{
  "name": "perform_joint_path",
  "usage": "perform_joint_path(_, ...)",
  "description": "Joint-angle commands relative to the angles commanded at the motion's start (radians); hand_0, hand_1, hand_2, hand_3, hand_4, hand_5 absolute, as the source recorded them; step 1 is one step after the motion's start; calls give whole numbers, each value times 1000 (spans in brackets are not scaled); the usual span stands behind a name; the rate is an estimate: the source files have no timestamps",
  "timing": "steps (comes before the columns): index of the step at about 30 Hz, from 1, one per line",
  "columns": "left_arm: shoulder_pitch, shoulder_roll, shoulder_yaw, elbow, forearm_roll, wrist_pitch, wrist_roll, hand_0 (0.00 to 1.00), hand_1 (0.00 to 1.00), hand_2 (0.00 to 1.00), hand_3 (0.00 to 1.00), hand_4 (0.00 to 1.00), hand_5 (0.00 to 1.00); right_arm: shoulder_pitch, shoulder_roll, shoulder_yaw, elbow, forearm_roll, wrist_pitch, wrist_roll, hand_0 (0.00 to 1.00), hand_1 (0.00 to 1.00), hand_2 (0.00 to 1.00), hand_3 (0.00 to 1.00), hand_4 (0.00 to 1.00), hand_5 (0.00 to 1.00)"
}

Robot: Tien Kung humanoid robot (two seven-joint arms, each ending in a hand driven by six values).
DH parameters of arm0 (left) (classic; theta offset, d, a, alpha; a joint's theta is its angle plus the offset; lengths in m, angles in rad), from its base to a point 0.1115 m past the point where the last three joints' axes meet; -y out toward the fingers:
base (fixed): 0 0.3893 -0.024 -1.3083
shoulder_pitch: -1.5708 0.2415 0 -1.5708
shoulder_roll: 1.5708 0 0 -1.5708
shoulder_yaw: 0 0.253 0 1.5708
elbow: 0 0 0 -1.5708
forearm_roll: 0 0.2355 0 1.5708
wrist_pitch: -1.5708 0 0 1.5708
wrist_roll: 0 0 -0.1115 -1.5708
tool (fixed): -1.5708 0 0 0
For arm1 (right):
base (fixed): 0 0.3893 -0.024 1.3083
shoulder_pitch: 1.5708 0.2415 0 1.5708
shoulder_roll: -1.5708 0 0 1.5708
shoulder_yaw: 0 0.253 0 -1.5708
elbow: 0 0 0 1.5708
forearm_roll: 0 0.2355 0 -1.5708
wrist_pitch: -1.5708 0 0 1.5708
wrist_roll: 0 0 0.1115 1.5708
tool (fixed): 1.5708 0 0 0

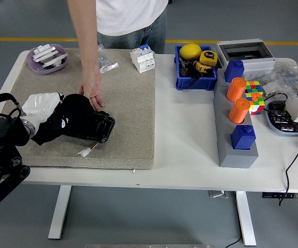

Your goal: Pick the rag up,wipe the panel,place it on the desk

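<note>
Nearest the table's [190,170] front-left corner, the robot's left hand [61,124] is lying low over the beige mat [128,103], its white back uppermost and its black fingers stretching toward the table's middle. Those fingers are resting on a dark mass that looks like the rag [89,124] (black on black, so where fingers end and cloth begins is unclear). I cannot tell whether the fingers are gripping it or only pressing down on it. The black panel is running lengthwise along the front edge, straight out from the hand, and the hand is sitting on it, with the rag between. A small white connector [85,151] is lying on the mat just in front of it. Just behind, a person's hand [93,89] is reaching down from the far side, fingertips at the panel's far edge. The right arm is not showing.
</note>
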Motion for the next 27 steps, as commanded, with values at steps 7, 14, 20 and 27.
perform_joint_path(7, 8, 14, -55, 37, 2, -1, 3, 222, 144, 540, 446, 111, 2, -1, 0, 0, 0, -1, 1, -1, 756, 683, 691, 678, 998, 555)
perform_joint_path(14, 12, 21, -81, 72, 18, 2, 5, 220, 144, 538, 447, 114, 2, 0, 2, -3, -1, 6, 6, 0, 755, 683, 692, 680, 998, 560)
perform_joint_path(20, 12, 21, -93, 98, 24, 6, 6, 220, 146, 539, 449, 117, 2, -2, 3, -2, -2, 9, 12, 0, 753, 683, 692, 682, 998, 562)
perform_joint_path(27, 4, 20, -88, 117, 21, 6, 2, 219, 146, 538, 448, 119, 2, 0, 2, 2, -1, 7, 12, -1, 752, 683, 692, 686, 998, 563)
